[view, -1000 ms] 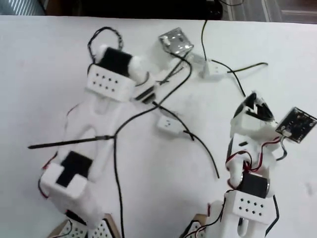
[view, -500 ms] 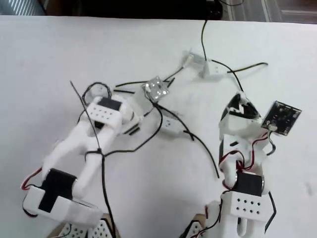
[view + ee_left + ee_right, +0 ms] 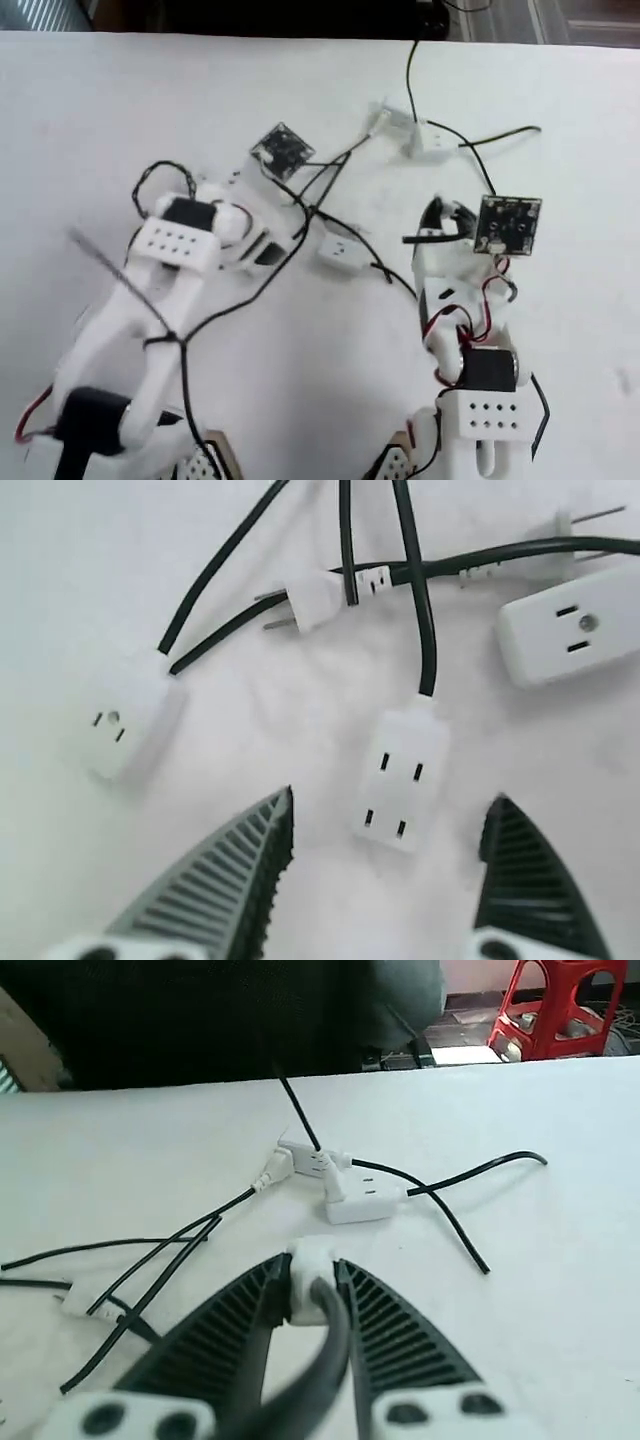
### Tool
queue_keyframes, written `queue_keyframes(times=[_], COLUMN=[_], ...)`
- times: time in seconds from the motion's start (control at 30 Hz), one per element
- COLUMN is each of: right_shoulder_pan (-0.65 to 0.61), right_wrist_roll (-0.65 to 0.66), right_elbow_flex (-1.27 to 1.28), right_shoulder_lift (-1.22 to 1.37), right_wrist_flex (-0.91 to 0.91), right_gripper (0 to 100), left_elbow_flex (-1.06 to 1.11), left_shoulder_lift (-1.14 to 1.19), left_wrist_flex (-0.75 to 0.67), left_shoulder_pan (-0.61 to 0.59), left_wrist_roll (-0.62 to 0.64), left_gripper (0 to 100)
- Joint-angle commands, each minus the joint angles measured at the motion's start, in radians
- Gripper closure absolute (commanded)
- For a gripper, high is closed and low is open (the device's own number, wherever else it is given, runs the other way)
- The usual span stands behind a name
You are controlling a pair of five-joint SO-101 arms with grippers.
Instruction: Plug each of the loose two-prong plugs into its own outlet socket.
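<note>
Checking the left wrist view, I see the left tool (image 3: 390,800) with its jaws spread wide apart, one on each side of a white double socket block (image 3: 400,772). It lies flat on the table (image 3: 60,560) at the end of a black cord (image 3: 415,600). A loose two-prong plug (image 3: 312,600) lies farther out among crossed cords, between a small single socket (image 3: 125,718) and a larger socket (image 3: 568,635). From the high view, I place the block near the table's middle, with another white socket (image 3: 432,138) at about 3 o'clock from it. The right tool (image 3: 310,1263), at about 3 o'clock from the block, is clamped on a white plug (image 3: 308,1295) that trails a black lead.
</note>
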Motion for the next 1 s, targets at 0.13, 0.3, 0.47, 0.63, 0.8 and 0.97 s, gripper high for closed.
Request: queue_keyframes(times=[0.13,0.3,0.47,0.63,0.8,0.97], right_shoulder_pan=[-0.208,-0.401,-0.542,-0.668,-0.733,-0.731], right_wrist_roll=[0.038,0.107,0.112,0.114,0.110,0.112], right_elbow_flex=[-0.203,-0.315,-0.413,-0.512,-0.624,-0.710], right_shoulder_lift=[0.113,0.335,0.512,0.697,0.894,1.061], right_wrist_flex=[0.229,0.274,0.274,0.274,0.251,0.173], right_gripper=[98.1,98.1,98.1,98.1,98.1,98.1], left_elbow_flex=[0.028,0.175,0.345,0.520,0.623,0.649], left_shoulder_lift=[-0.334,-0.516,-0.644,-0.716,-0.734,-0.736], left_wrist_flex=[0.140,0.138,0.104,-0.032,-0.106,-0.123], left_shoulder_pan=[-0.183,-0.397,-0.545,-0.605,-0.605,-0.605], left_wrist_roll=[0.066,0.155,0.210,0.213,0.213,0.213], left_gripper=[70,70,70,70,70,70])
